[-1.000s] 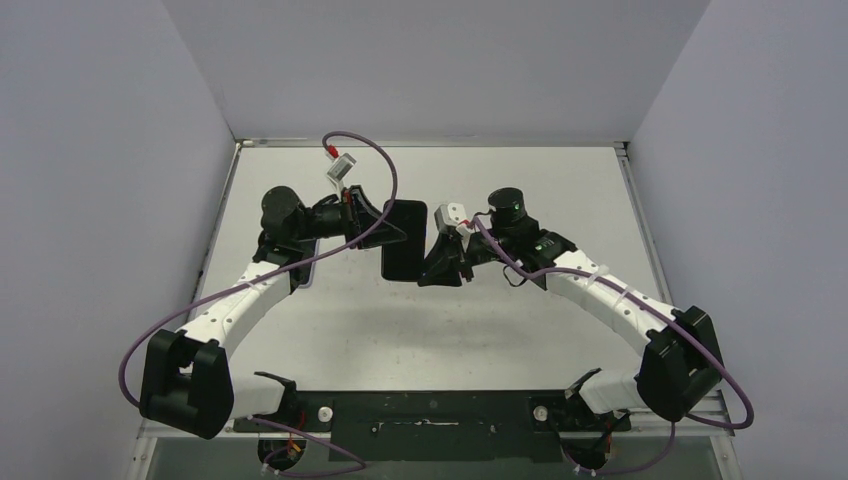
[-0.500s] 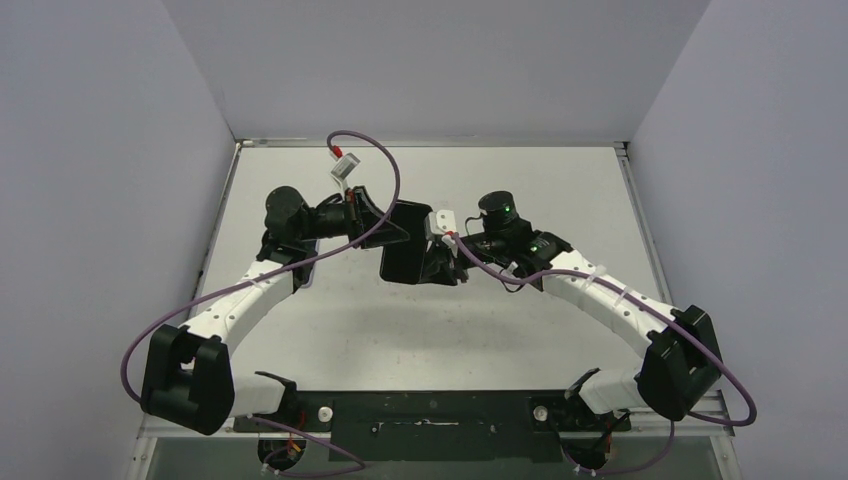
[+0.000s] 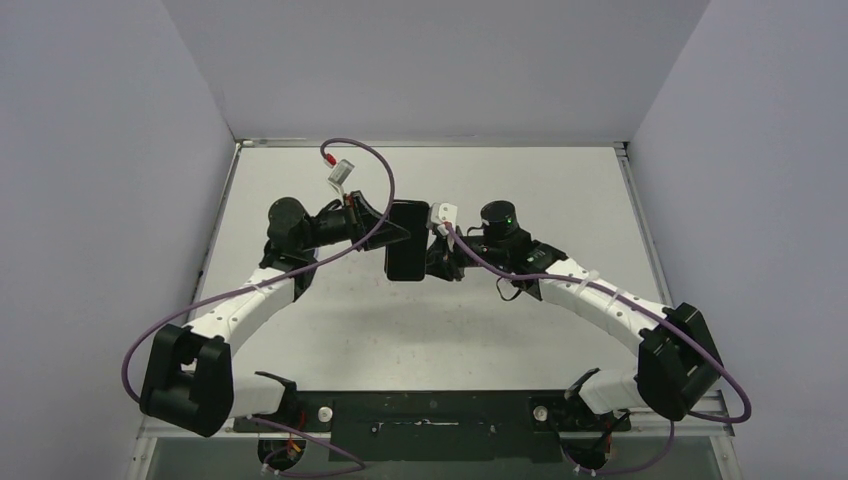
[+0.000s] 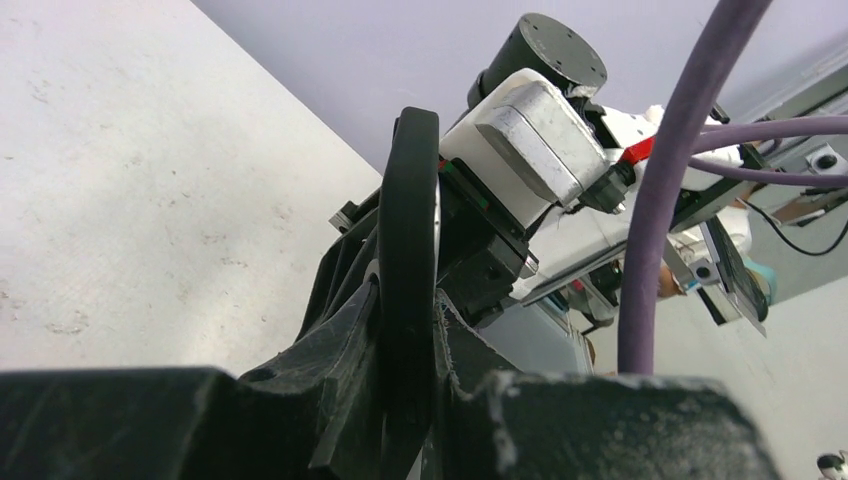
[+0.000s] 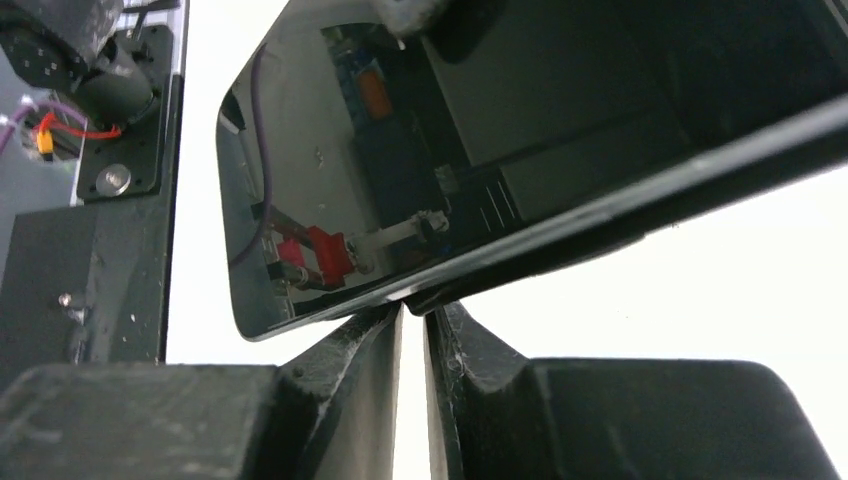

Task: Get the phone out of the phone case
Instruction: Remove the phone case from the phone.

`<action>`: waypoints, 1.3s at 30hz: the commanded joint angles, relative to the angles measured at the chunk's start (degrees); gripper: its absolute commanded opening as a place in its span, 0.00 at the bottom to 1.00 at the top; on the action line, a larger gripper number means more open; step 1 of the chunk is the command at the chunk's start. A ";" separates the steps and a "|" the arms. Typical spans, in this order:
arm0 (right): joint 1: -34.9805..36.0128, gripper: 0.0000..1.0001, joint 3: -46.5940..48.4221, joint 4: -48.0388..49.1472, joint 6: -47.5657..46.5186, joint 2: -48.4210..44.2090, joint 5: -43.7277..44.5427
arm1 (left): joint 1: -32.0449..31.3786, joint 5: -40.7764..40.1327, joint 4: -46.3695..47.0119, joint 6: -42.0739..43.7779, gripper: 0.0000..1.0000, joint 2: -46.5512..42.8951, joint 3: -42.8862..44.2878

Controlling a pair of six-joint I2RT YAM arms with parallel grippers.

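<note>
In the top view the phone [image 3: 407,241] is in the middle of the frame, above the grey table [image 3: 560,190], between the two arms. It shows as a dark rectangle with its long side running up and down the picture.

The left gripper [image 3: 392,232] comes from the left side and is clamped on the phone case [image 4: 405,250]. In the left wrist view the case is seen from its edge, a thin black band standing upright between the two fingers [image 4: 350,330], which press on it from both sides. A purple cable [image 4: 660,200] crosses the right part of this view.

The right gripper [image 3: 435,255] is at the right edge of the phone. In the right wrist view its fingers [image 5: 370,345] are almost together, with only a thin bright slit between them, and their tips are at the lower edge of the phone [image 5: 400,150]. Whether they pinch the rim there, I cannot tell. The glossy screen fills the upper part of this view and reflects cables.
</note>
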 commanded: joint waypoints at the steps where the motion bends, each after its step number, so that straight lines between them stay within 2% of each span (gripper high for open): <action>1: -2.16 0.00 0.52 20.73 7.14 -2.68 9.76 | -3.21 2.93 0.67 -7.67 0.00 -3.60 -2.13; 3: -2.35 0.00 -0.68 21.95 9.85 -3.28 9.44 | -2.93 -0.97 0.74 -7.15 0.00 -4.33 -3.03; 8: -2.84 0.09 -5.25 23.65 17.50 -6.49 10.51 | -2.62 -12.85 0.93 -6.03 0.00 -5.64 -5.20; 14: -2.93 0.30 -8.59 20.79 25.19 -11.85 12.91 | -2.62 -26.00 9.93 -12.94 0.00 -5.61 -9.44; 19: -3.34 0.45 -9.82 17.42 34.16 -16.55 15.11 | -2.71 -31.08 9.32 -11.38 0.00 -5.87 -9.08; 23: -3.28 0.52 -10.79 17.34 45.88 -18.47 16.20 | -2.71 -33.44 8.75 -10.87 0.00 -6.27 -9.40; 30: -3.28 0.54 -13.48 18.51 63.53 -18.77 18.35 | -2.80 -35.74 10.70 -12.25 0.00 -6.98 -11.05; 39: -2.85 0.49 -15.20 21.24 69.83 -16.28 17.12 | -3.12 -36.61 13.93 -15.43 0.00 -6.14 -11.54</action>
